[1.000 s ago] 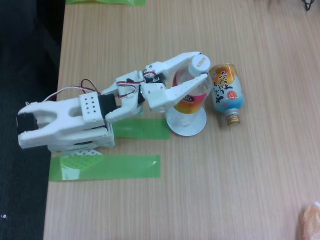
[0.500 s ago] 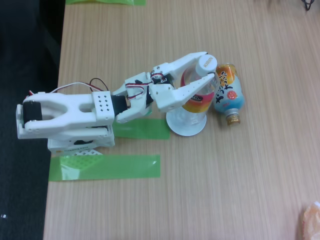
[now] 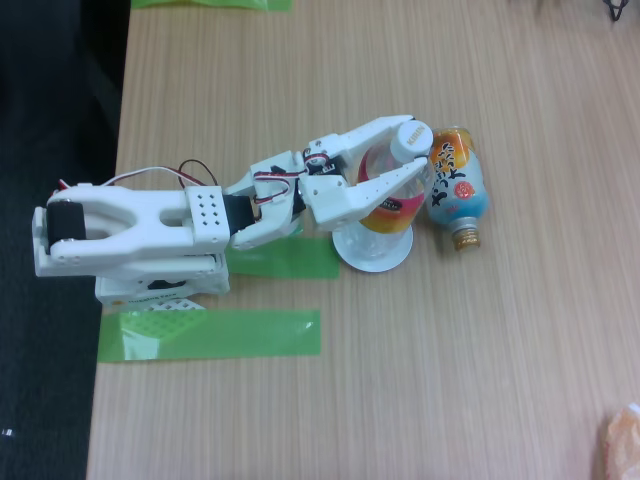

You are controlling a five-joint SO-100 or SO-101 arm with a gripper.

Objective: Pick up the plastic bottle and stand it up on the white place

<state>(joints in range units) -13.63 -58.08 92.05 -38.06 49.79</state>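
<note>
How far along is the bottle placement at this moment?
Done: the plastic bottle is lifted and stands on the white place. In hand: the gripper is shut around it near the cap. Left: release and retreat without bumping the squat bottle.

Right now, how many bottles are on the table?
2. The plastic bottle stands on the white place, with the gripper around it. The squat bottle lies on its side just right of it.
</note>
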